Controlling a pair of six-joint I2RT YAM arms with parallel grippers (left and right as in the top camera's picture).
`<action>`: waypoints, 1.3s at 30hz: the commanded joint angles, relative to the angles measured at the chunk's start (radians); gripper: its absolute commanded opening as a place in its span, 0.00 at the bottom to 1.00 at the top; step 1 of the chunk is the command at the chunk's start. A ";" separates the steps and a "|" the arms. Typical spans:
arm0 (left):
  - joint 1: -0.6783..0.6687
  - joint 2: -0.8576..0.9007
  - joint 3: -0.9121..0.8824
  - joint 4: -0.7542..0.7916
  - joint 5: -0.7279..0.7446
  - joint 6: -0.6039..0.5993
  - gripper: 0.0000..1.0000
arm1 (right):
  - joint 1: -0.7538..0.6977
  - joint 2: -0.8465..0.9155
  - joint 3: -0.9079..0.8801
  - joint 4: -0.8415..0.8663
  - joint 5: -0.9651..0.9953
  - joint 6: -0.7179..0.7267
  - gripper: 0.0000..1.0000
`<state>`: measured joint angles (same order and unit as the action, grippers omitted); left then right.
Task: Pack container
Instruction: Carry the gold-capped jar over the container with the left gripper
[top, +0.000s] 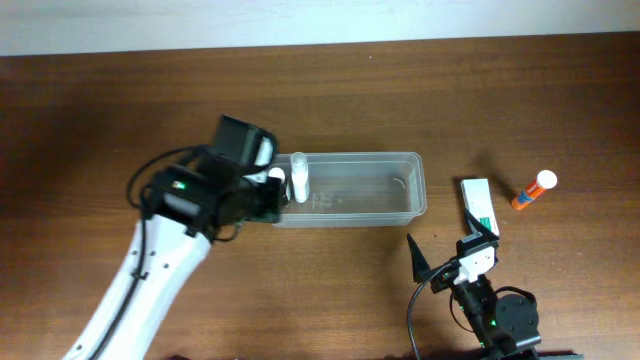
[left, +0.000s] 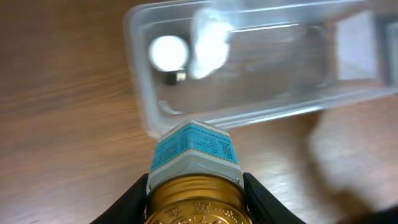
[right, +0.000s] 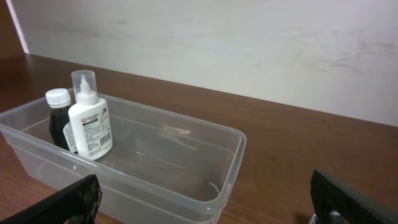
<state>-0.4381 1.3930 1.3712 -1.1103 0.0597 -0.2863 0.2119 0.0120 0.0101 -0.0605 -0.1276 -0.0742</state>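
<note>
The clear plastic container (top: 362, 156) lies mid-table. At its left end stand a white bottle with a clear cap (top: 299, 178) and a dark bottle with a white cap (right: 59, 118). Both also show in the left wrist view, the white bottle (left: 208, 40) and the white cap (left: 168, 53). My left gripper (top: 265, 195) is at the container's left end (left: 134, 68). It is shut (left: 196, 193) on a gold-lidded jar with a blue-and-white label (left: 196, 149). My right gripper (top: 455, 255) is open and empty (right: 205, 199), in front of the container's right end (right: 239, 140).
A white-and-green carton box (top: 480, 205) lies right of the container. An orange glue stick with a white cap (top: 533, 190) lies further right. The brown wooden table meets a pale wall at the back.
</note>
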 joint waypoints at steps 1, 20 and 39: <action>-0.088 -0.011 0.006 0.043 -0.050 -0.091 0.34 | -0.004 -0.006 -0.005 -0.007 0.009 0.012 0.98; -0.214 0.162 0.006 0.106 -0.183 -0.167 0.34 | -0.004 -0.006 -0.005 -0.007 0.009 0.012 0.98; -0.214 0.275 0.006 0.085 -0.257 -0.166 0.34 | -0.004 -0.006 -0.005 -0.007 0.008 0.012 0.98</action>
<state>-0.6491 1.6562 1.3712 -1.0275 -0.1490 -0.4397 0.2119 0.0120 0.0101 -0.0605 -0.1276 -0.0738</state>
